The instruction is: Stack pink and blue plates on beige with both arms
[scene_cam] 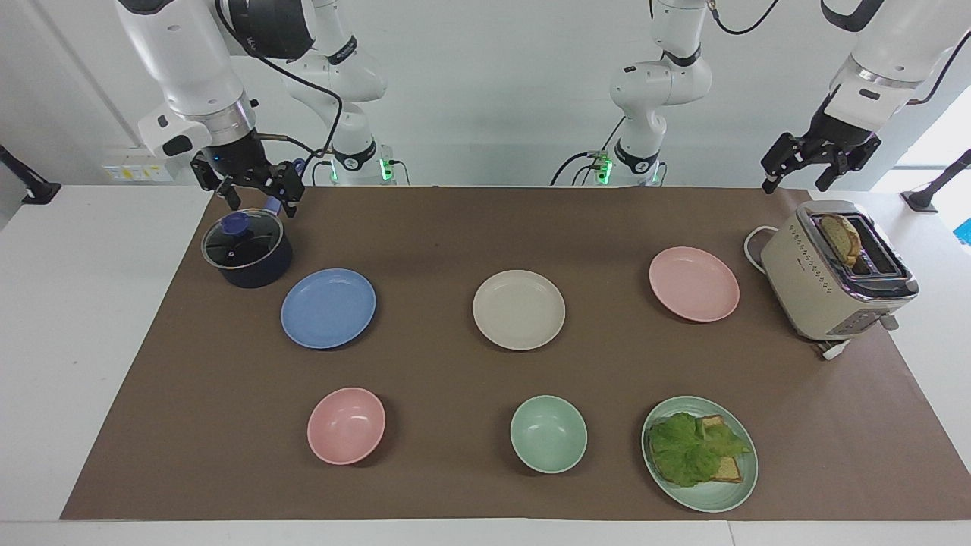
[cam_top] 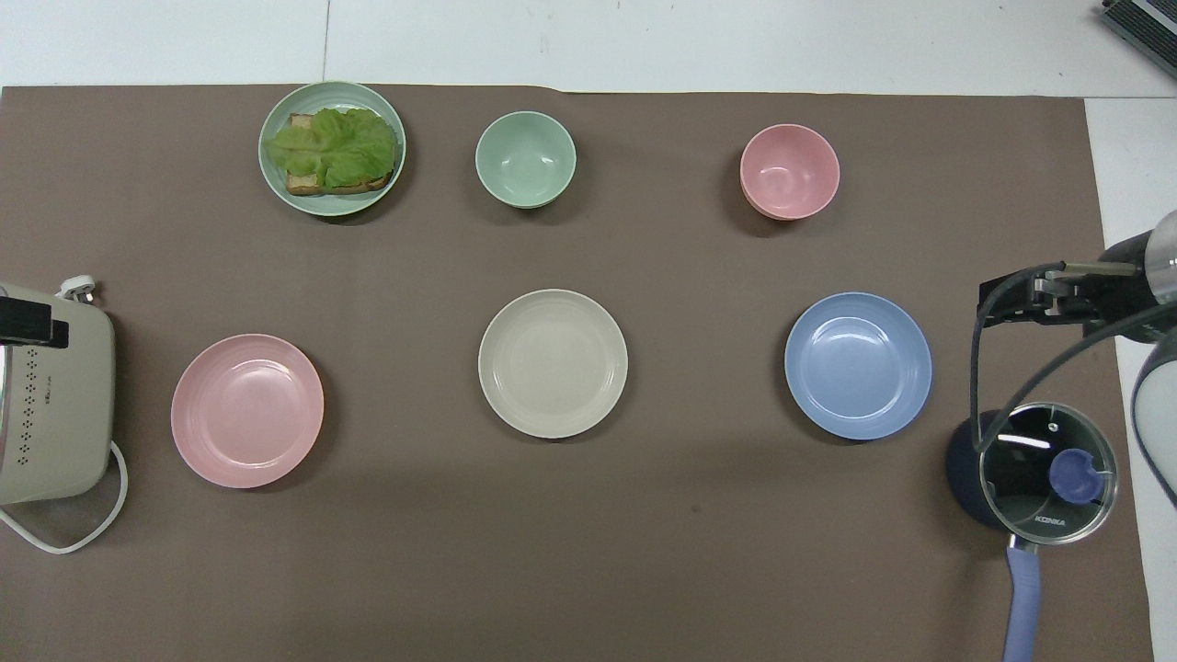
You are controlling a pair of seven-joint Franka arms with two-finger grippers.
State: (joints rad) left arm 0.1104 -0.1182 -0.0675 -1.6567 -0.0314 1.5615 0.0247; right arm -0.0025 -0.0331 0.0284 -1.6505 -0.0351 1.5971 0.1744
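Note:
Three equal plates lie in a row across the brown mat. The beige plate (scene_cam: 519, 309) (cam_top: 553, 363) is in the middle. The blue plate (scene_cam: 328, 308) (cam_top: 858, 365) lies toward the right arm's end, the pink plate (scene_cam: 694, 283) (cam_top: 246, 410) toward the left arm's end. All three are bare and apart. My right gripper (scene_cam: 260, 203) (cam_top: 1011, 294) hangs open over the pot, holding nothing. My left gripper (scene_cam: 795, 182) hangs open and empty above the toaster; in the overhead view only a black tip of it (cam_top: 28, 322) shows.
A dark pot with a glass lid (scene_cam: 246, 250) (cam_top: 1044, 469) stands beside the blue plate. A cream toaster (scene_cam: 834, 280) (cam_top: 51, 405) holding bread stands beside the pink plate. Farther from the robots are a pink bowl (scene_cam: 346, 425), a green bowl (scene_cam: 548, 434) and a green plate (scene_cam: 721, 497) with lettuce and bread.

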